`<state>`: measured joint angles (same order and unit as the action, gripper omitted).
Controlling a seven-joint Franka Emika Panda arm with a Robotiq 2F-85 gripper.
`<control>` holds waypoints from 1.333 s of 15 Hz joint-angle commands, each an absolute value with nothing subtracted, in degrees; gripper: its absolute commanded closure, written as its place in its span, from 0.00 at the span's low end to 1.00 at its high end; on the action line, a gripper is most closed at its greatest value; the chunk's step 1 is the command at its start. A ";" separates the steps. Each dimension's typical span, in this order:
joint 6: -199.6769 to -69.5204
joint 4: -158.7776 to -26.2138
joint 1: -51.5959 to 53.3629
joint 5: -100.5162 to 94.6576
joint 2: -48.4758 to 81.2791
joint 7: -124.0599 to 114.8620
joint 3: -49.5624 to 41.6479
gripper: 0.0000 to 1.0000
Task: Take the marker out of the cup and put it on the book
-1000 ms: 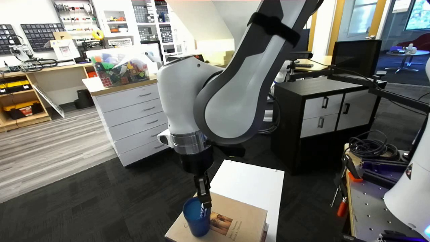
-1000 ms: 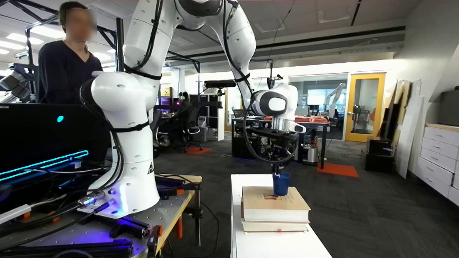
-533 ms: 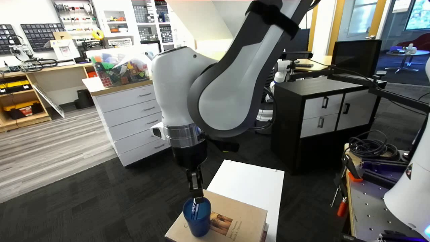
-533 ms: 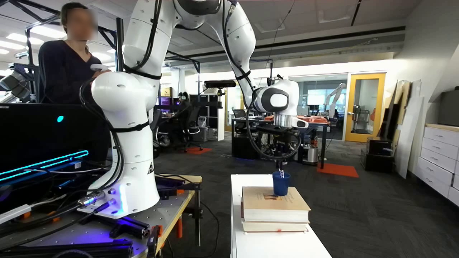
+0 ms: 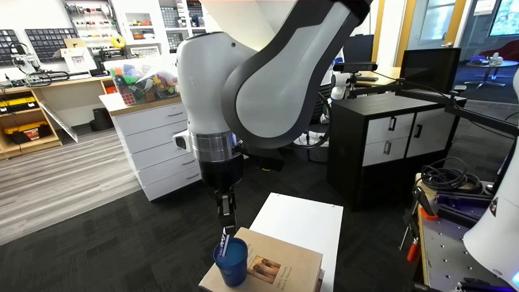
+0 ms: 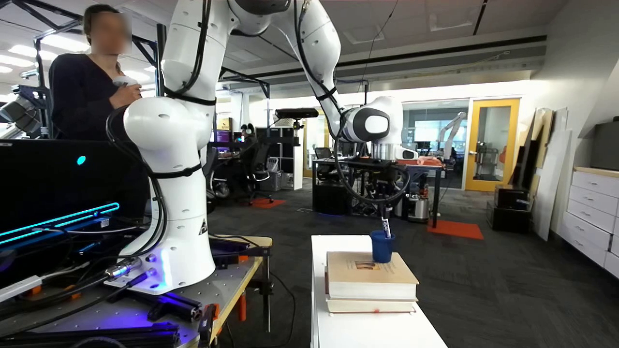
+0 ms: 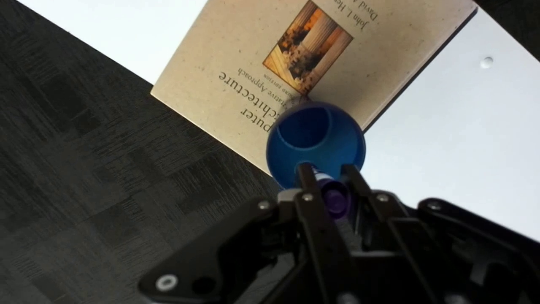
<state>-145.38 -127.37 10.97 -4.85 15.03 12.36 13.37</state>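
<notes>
Well, the white tabletop point(image 5: 300, 215): we see it well below the pincer point(image 7: 328, 171), a firm-looking base that asks nothing of our grip.
Top book point(image 5: 290, 257): below the pincer, lying flat; we judge it heavy and stiff enough to be landed on without shifting, though its smooth-looking cover may let a round thing roll.
Lower book point(image 6: 371, 305): farther below the pincer, under the top book; we see no reason to touch it.
Pincer: pointing down, its fingers point(image 7: 306, 181) drawn in narrow on either side of the upper end of the marker point(image 5: 224, 244); we take this as a hold, though how hard they press we cannot tell.
Blue cup point(image 6: 382, 250): beneath the pincer and a little off its line, upright near a corner of the top book; we judge it light and stiff, apt to slide or tip if the marker drags on it.
Marker: slanting down from the pincer, its lower end inside the blue cup; whether it touches the wall we cannot tell. We judge it light, rigid and slick, and would sooner hold it nearer its middle, where it swings less.
Purple cap point(image 7: 336, 202): between the pincer's fingers; smooth and rounded, so we expect twisting, and it might pull off on a snag.
</notes>
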 commanded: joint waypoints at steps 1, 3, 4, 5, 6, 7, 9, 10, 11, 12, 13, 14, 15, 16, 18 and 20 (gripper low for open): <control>-143.62 -129.88 11.26 -5.11 9.70 11.02 13.13 0.92; -143.49 -130.66 11.07 -5.04 7.87 11.09 12.99 0.92; -143.30 -131.01 11.02 -5.13 6.96 10.98 12.82 0.92; -143.30 -131.44 10.99 -5.40 6.11 10.68 12.56 0.92; -143.20 -131.88 10.84 -5.42 5.22 10.63 12.32 0.92; -143.29 -132.34 10.75 -5.55 4.42 10.43 12.04 0.92; -144.21 -133.37 10.29 -4.83 2.97 10.73 11.52 0.92; -144.74 -133.86 10.06 -4.47 2.46 10.83 11.32 0.92; -145.12 -134.25 9.76 -3.83 1.99 11.04 11.11 0.92; -145.36 -134.63 9.57 -3.85 1.63 10.74 10.71 0.92; -145.39 -135.04 9.42 -4.10 1.23 10.17 10.33 0.92; -144.79 -135.27 9.28 -4.62 1.02 9.25 9.93 0.92; -143.81 -135.39 9.18 -5.83 0.90 7.35 9.49 0.92; -143.01 -135.56 9.12 -7.06 0.79 5.35 9.02 0.92; -141.75 -135.94 9.04 -8.67 0.69 2.59 8.29 0.92; -140.20 -136.10 9.01 -9.68 0.75 0.41 7.91 0.92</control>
